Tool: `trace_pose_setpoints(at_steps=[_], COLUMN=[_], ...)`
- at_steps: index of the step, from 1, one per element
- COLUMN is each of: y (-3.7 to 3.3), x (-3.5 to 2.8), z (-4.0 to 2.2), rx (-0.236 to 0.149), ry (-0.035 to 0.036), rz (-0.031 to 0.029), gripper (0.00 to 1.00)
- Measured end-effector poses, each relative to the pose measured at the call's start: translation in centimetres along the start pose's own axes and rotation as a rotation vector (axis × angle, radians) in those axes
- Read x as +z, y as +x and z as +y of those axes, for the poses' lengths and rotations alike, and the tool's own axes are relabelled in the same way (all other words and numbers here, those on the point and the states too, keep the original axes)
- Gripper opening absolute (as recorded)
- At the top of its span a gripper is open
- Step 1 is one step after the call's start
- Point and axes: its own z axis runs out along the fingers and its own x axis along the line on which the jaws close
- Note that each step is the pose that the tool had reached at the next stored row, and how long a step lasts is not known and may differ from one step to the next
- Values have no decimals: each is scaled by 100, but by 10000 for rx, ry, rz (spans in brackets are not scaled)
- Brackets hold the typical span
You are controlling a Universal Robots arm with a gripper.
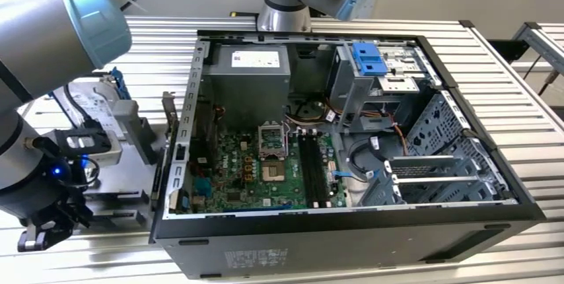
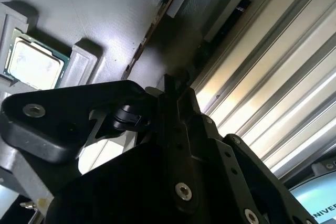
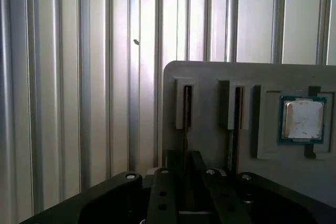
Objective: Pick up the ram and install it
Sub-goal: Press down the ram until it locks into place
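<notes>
A RAM stick (image 3: 185, 129) stands on edge in a slot of a grey parts tray (image 3: 210, 74), and in the first wrist view the gripper (image 3: 185, 163) sits low over it, one black finger (image 3: 167, 174) on each side of the stick's thin edge. Whether the fingers actually clamp the stick cannot be told. A second stick (image 3: 234, 124) stands in the neighbouring slot, just beside the first. Farther along the same tray a processor chip (image 3: 302, 119) with a silvery lid lies flat in its own square pocket.

In the second wrist view the gripper (image 2: 170, 90) appears as a dark mass against the tray (image 2: 94, 14), with the chip (image 2: 34, 64) showing beyond it and a slim stick (image 2: 157, 22) running on edge across the tray.

The tray rests on a ribbed aluminium table (image 3: 68, 77). In the exterior view the arm (image 1: 35, 119) hangs at the exterior view's left, its black gripper (image 1: 44, 231) low over the table (image 1: 529, 132), just outside an open computer case (image 1: 352, 132). The case lies on its side with its panel off, and inside it the green motherboard (image 1: 255, 172) faces up, with dark memory slots (image 1: 310, 165) beside the processor socket (image 1: 271, 140). A grey power supply (image 1: 251, 66) and a drive bay with a blue bracket (image 1: 368, 58) occupy the far end of the case.
</notes>
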Motion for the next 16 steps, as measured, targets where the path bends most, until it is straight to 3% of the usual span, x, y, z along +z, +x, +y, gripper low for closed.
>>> trace_pose_setpoints(at_steps=[5, 8, 9, 16], y=[0, 0, 0, 0], x=[2, 2, 2, 2], z=[63, 64, 64, 65], rx=[-1, -2, -2, -2], ry=[13, 20, 22, 38], rz=[0, -1, -1, 0], gripper=[100, 100, 0, 0])
